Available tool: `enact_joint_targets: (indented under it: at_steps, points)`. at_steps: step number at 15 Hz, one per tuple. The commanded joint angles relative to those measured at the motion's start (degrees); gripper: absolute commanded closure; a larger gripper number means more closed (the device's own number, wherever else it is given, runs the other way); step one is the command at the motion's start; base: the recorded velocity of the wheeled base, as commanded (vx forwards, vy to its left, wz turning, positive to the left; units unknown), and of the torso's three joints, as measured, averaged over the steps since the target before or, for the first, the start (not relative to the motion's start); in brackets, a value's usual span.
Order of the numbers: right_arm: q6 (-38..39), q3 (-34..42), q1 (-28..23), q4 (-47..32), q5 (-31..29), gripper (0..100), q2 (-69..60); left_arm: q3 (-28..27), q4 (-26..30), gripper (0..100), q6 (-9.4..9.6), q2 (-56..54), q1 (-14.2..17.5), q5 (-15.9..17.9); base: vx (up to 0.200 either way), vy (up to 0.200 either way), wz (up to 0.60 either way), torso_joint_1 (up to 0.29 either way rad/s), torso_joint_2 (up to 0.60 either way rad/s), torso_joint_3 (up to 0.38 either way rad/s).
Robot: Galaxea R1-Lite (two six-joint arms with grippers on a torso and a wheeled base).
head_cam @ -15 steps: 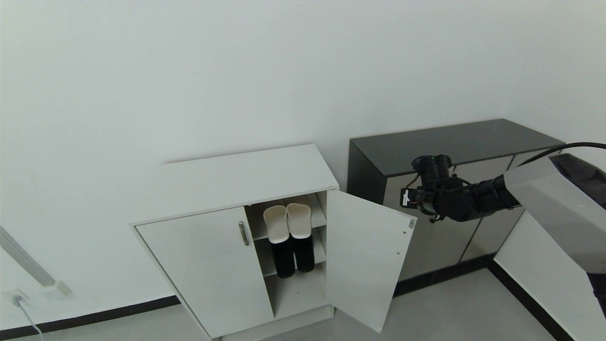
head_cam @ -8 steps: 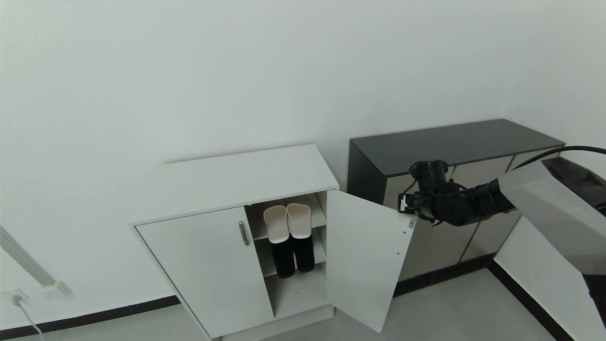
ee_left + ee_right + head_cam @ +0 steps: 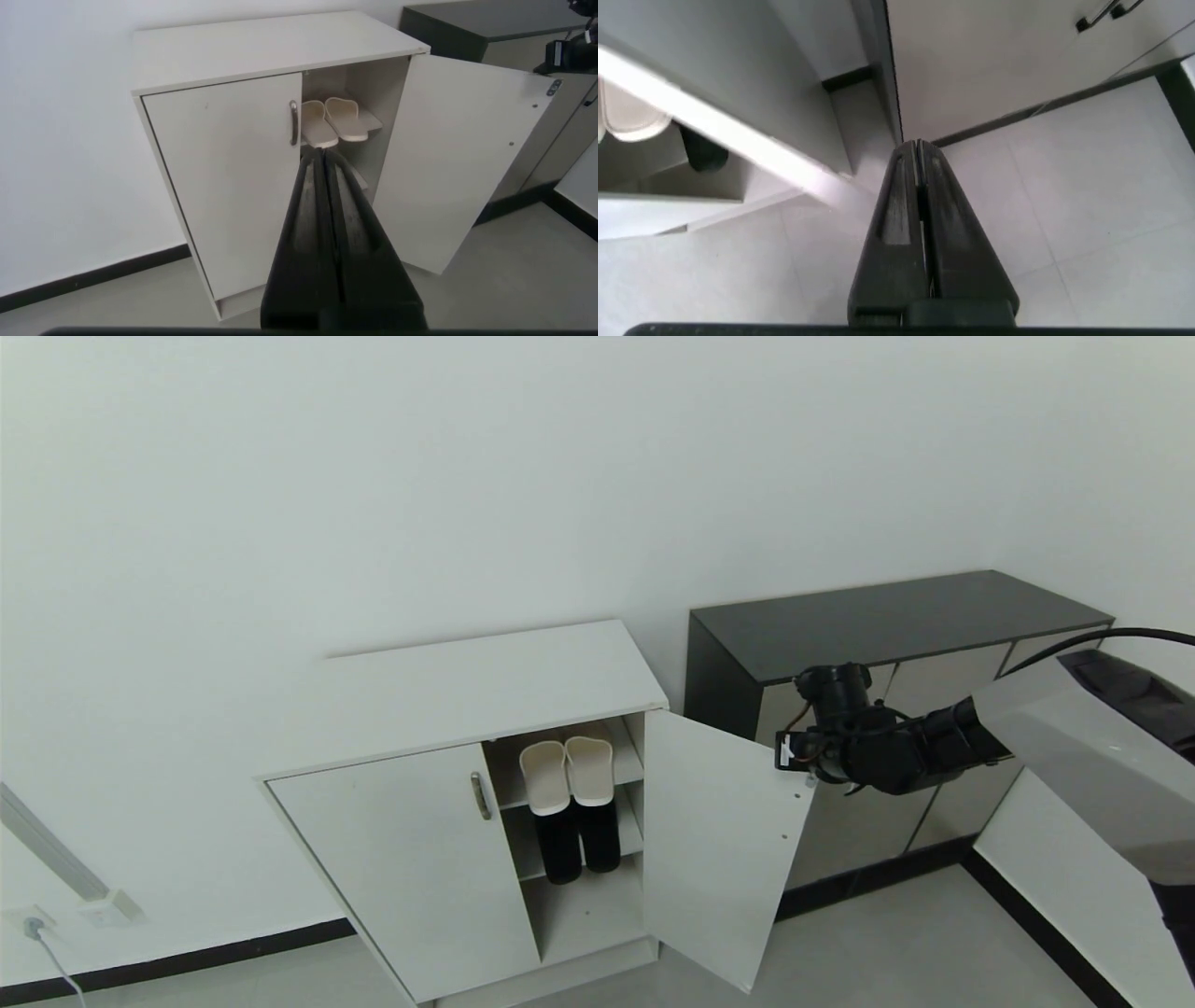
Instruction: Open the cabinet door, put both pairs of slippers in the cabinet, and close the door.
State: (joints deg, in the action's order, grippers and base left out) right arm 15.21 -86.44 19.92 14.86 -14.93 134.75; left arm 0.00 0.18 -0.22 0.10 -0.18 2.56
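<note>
At cabinet door (image 3: pixel 719 831) outer edge: my right end effector (image 3: pixel 918 145), pressed together.
Facing cabinet (image 3: pixel 485 681): my left end effector (image 3: pixel 318 154), pressed together.

We note cabinet (image 3: pixel 485 683) on floor (image 3: pixel 887 943); white slippers (image 3: pixel 567 771) on upper shelf (image 3: pixel 628 765), black pair (image 3: pixel 579 842) on middle shelf (image 3: pixel 634 832).

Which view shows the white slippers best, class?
The head view: both white slippers show whole, side by side. The left wrist view shows them partly behind the shut door. The right wrist view catches just an edge of one.
</note>
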Motion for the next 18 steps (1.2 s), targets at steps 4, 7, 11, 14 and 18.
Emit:
enact_joint_targets:
  at_steps: [4,7,11,14,18]
  points:
    - [-0.01,8.66,7.41,5.0,-0.1,100,-6.7,0.0,-0.01,100,0.04,0.08,0.01,-0.01,0.0,0.0,0.0,0.0,0.0,0.0]
    - [1.22,11.91,11.9,5.09,-0.1,100,-11.09,0.0,-0.01,100,-0.04,-0.01,0.01,-0.01,0.0,0.0,0.0,0.0,0.0,0.0]
    - [1.31,17.98,19.81,8.52,-0.45,100,-18.65,0.0,-0.01,100,-0.04,0.08,0.01,-0.01,0.0,0.0,0.0,0.0,0.0,0.0]
    - [1.13,21.4,24.99,10.19,-1.06,100,-22.87,0.0,-0.01,100,-0.13,0.08,0.01,-0.01,0.0,0.0,0.0,0.0,0.0,0.0]
    - [-2.29,25.97,25.26,16.17,-3.61,100,-23.49,0.0,-0.01,100,-0.13,0.08,0.01,-0.01,0.0,0.0,0.0,0.0,0.0,0.0]
